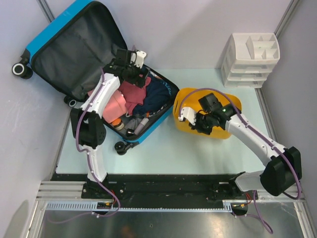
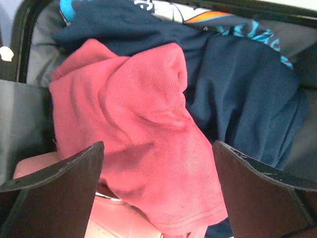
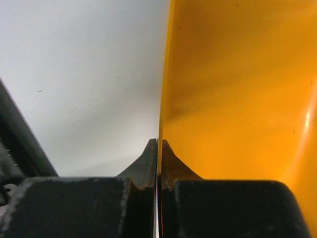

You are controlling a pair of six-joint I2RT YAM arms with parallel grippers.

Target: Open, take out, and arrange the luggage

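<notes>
The bright-blue luggage [image 1: 59, 22] lies open at the back left, its grey-lined lid leaning against the wall. Its base holds a red garment [image 1: 131, 94], a navy garment [image 1: 158, 94] and a pink pouch [image 1: 115, 105]. My left gripper [image 1: 138, 79] hangs open just above the clothes. In the left wrist view my left gripper [image 2: 158, 148] has its jaws wide on either side of the red garment [image 2: 133, 114], with the navy garment [image 2: 247, 84] beyond. My right gripper [image 1: 202, 126] is shut on the thin wall of the yellow tub [image 1: 230, 106]. The right wrist view shows my right gripper [image 3: 159, 144] pinching the tub wall [image 3: 237, 89].
A white drawer organiser [image 1: 252, 59] stands at the back right. Small bottles [image 1: 138, 124] lie at the near end of the luggage base. Grey walls close in on the left and right. The pale table [image 1: 163, 148] lies between the luggage and the arm bases.
</notes>
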